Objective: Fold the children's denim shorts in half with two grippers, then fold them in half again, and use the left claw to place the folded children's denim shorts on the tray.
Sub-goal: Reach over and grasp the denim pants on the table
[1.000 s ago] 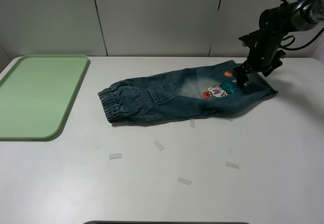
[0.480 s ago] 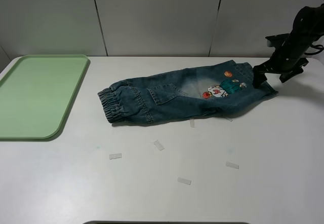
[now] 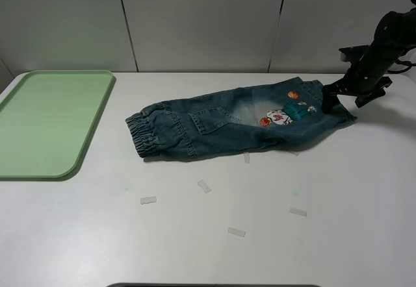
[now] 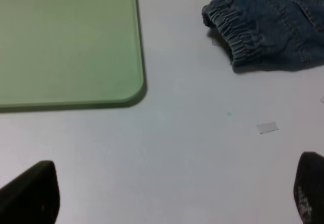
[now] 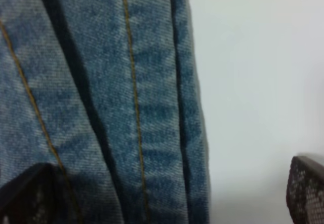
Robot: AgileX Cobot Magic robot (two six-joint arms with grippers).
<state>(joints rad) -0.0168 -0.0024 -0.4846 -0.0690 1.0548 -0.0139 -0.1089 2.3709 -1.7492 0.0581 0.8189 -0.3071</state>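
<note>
- The children's denim shorts [image 3: 221,126] lie flat on the white table [image 3: 338,189], right of its middle, stretched out in a long narrow shape.
- Their gathered elastic waistband [image 3: 142,135] points toward the tray, and the leg hems point to the right.
- A colourful cartoon patch [image 3: 283,113] faces up near the hem end, with a stitched pocket [image 3: 211,119] showing closer to the waistband.
- The pale green tray [image 3: 39,124] sits at the table's left edge, well apart from the shorts.
- The right gripper [image 3: 330,99] hangs at the far right end of the shorts, over the leg hem.
- In the right wrist view its jaws stand spread wide, with the seamed denim edge and bare table between them. They clamp nothing. Whether the tips touch the cloth I cannot tell.
- The left gripper [image 4: 169,193] appears only in the left wrist view, above bare table near the tray's rounded corner and the waistband. Its jaws are released and far apart, with nothing between them.
- Several small pale tape strips [image 3: 204,186] lie scattered on the table in front of the shorts.
</note>
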